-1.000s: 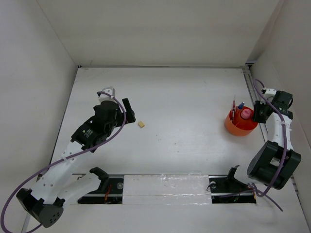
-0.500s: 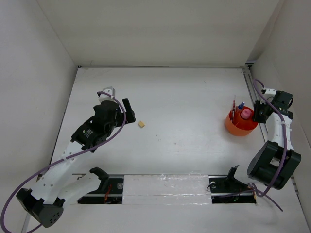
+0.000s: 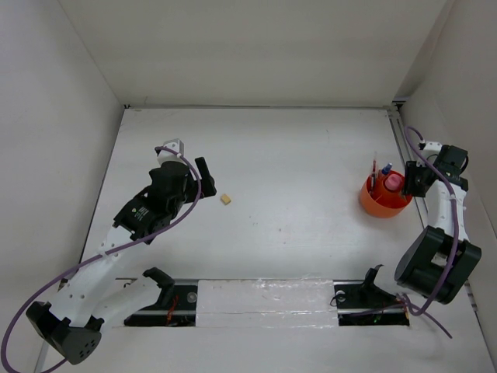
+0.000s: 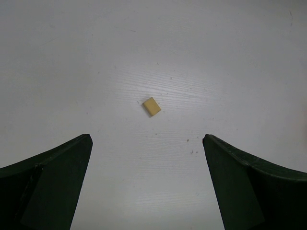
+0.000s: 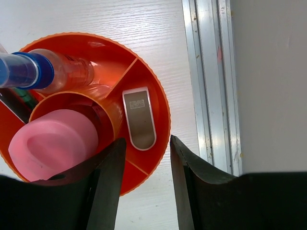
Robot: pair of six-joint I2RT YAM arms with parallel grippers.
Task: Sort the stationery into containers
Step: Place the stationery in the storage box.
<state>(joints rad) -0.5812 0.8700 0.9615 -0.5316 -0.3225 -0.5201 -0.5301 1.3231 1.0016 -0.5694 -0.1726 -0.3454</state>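
Note:
The orange-red cup [image 3: 384,199] stands at the table's right side, and its rim [image 5: 163,98] fills the right wrist view. Inside it are a pink-capped tube [image 5: 53,141], a clear blue-capped bottle [image 5: 33,71], a thin red pen [image 3: 374,167] and a white-and-grey piece [image 5: 139,120] lying in one compartment. My right gripper [image 5: 147,140] hovers over the cup's edge, jaws apart and holding nothing. A tiny tan eraser [image 3: 226,199] lies left of centre on the table. My left gripper [image 4: 146,139] is wide open high above the table, well away from the eraser [image 4: 151,106], not touching it.
An aluminium rail [image 5: 211,72] runs along the table's right edge beside the cup. White walls close in the table on the left, back and right. A taped white strip [image 3: 264,299] lies between the arm bases at the near edge.
The right gripper's jaws have parted a little over the cup. Neither arm has otherwise moved, and the eraser lies where it was.

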